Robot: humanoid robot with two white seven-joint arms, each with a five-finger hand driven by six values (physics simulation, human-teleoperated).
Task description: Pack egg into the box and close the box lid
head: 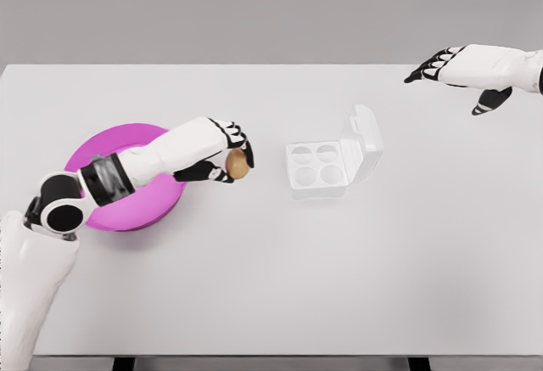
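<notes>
Brown egg is pinched in the left hand, fingers closed around it, just past the magenta bowl; the open box lies ahead of that hand, four cells empty. Right hand, fingers spread, hovers farther off

We found no legible text, label, brand, number or sign anywhere in the head view. We checked each surface: the white egg box and its raised lid at 3 o'clock of the box were unmarked, the magenta bowl carried no print, and the table was plain.
</notes>
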